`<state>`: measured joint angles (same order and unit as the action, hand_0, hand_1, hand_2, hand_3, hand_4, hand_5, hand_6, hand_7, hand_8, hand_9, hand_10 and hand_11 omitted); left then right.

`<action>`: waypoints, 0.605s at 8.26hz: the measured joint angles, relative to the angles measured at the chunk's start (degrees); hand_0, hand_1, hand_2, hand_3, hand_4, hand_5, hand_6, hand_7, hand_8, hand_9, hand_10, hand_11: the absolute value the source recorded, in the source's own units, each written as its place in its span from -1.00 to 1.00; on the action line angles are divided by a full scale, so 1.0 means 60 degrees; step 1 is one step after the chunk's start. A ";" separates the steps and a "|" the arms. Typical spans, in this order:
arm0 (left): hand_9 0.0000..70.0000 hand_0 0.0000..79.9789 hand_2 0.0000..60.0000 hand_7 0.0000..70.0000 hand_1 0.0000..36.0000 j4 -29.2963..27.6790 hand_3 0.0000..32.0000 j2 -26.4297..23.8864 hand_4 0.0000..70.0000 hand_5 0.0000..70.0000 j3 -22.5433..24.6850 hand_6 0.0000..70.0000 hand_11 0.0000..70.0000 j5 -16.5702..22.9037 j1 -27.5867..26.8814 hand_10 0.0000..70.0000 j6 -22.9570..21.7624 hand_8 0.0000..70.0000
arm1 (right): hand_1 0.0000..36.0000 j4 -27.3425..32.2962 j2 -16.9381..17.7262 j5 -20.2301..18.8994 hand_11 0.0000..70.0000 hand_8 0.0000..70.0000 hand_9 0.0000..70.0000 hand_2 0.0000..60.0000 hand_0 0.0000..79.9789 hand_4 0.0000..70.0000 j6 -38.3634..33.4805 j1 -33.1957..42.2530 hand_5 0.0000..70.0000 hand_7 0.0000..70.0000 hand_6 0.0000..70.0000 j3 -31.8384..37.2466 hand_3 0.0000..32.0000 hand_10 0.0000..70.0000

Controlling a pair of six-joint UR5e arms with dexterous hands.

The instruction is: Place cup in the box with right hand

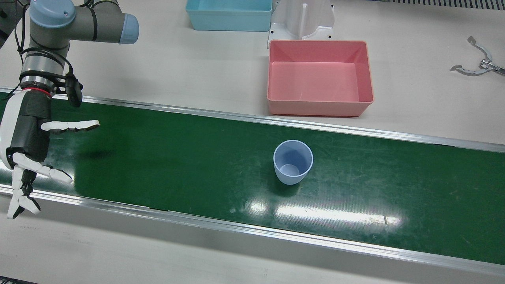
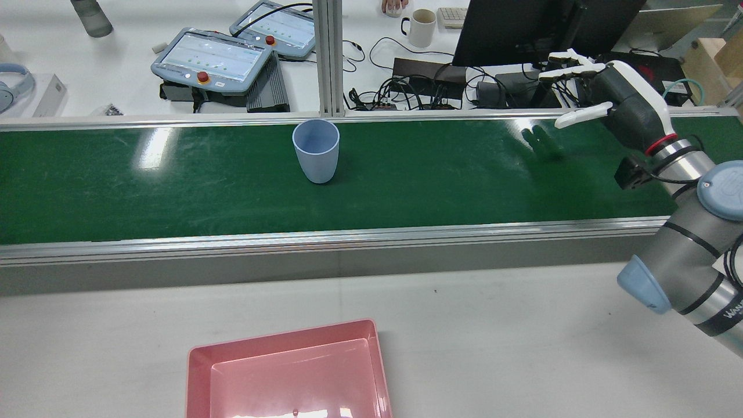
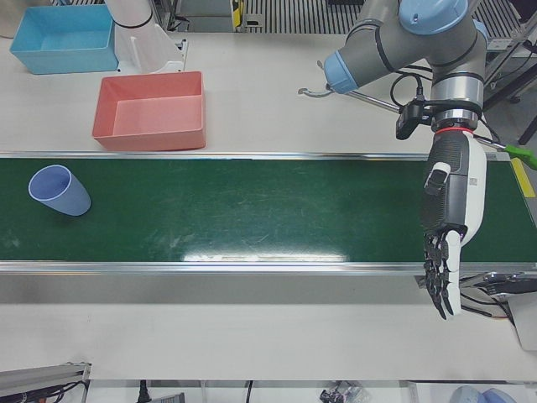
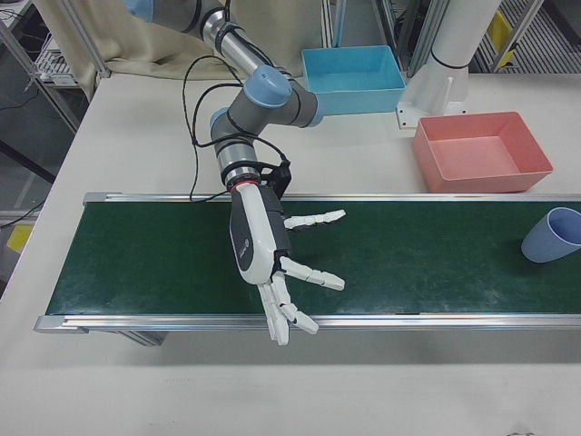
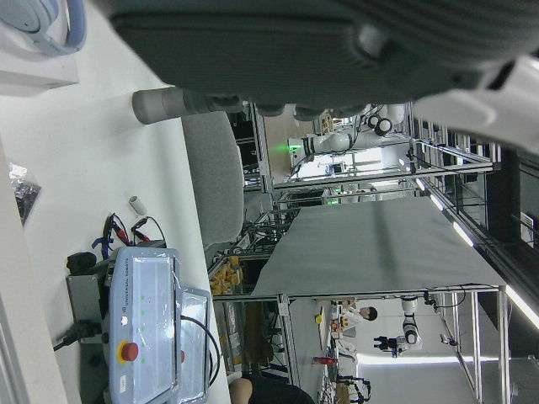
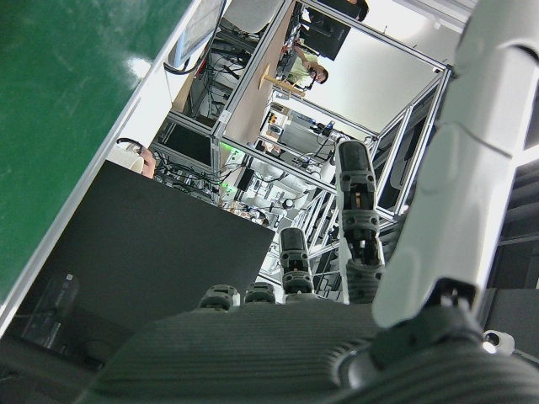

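Note:
A pale blue cup stands upright on the green belt, also seen in the rear view as cup and at the right edge as cup. The pink box sits on the table just beyond the belt, behind the cup. My right hand hovers over the belt far to the cup's left in the front view, open with fingers spread and holding nothing; the same right hand shows its splayed fingers. My left hand hangs over the belt's other end, fingers nearly level, empty.
A blue box and a white pedestal stand behind the pink box. A metal tool lies on the table at the far right. Beyond the belt's far rail are teach pendants, cables and a monitor.

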<state>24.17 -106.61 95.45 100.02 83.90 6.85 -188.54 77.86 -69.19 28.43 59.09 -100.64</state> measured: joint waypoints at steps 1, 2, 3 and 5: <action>-1.00 -1.00 -1.00 -1.00 -1.00 0.0000 -1.00 0.0000 -1.00 -1.00 0.0000 -1.00 -1.00 0.0000 0.0002 -1.00 0.0000 -1.00 | -0.32 -0.0019 -0.0005 0.0003 -0.95 -0.99 -0.89 -1.00 0.35 -0.02 -0.0263 -0.0002 -0.88 -0.27 -0.81 -0.0005 -1.00 -1.00; -1.00 -1.00 -1.00 -1.00 -1.00 0.0000 -1.00 -0.0001 -1.00 -1.00 0.0000 -1.00 -1.00 0.0000 0.0004 -1.00 0.0000 -1.00 | -0.29 -0.0265 -0.0037 0.0003 -0.97 -0.99 -0.87 -1.00 0.36 0.06 -0.0490 -0.0009 -0.88 -0.16 -0.79 -0.0038 -1.00 -1.00; -1.00 -1.00 -1.00 -1.00 -1.00 0.0000 -1.00 -0.0001 -1.00 -1.00 0.0000 -1.00 -1.00 0.0000 0.0002 -1.00 0.0000 -1.00 | -0.28 -0.0845 -0.0210 0.0003 -0.97 -0.99 -0.87 -1.00 0.37 0.03 -0.0764 -0.0126 -0.87 -0.16 -0.79 -0.0133 -1.00 -1.00; -1.00 -1.00 -1.00 -1.00 -1.00 0.0000 -1.00 -0.0001 -1.00 -1.00 0.0000 -1.00 -1.00 0.0000 -0.0001 -1.00 0.0001 -1.00 | -0.17 -0.1791 -0.0967 0.0116 -0.98 -0.99 -0.89 -1.00 0.37 -0.07 -0.1041 -0.0566 -0.87 -0.25 -0.81 -0.0331 -1.00 -1.00</action>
<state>24.17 -106.61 95.45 100.02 83.89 6.86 -199.29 72.05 -68.50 22.18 55.69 -102.63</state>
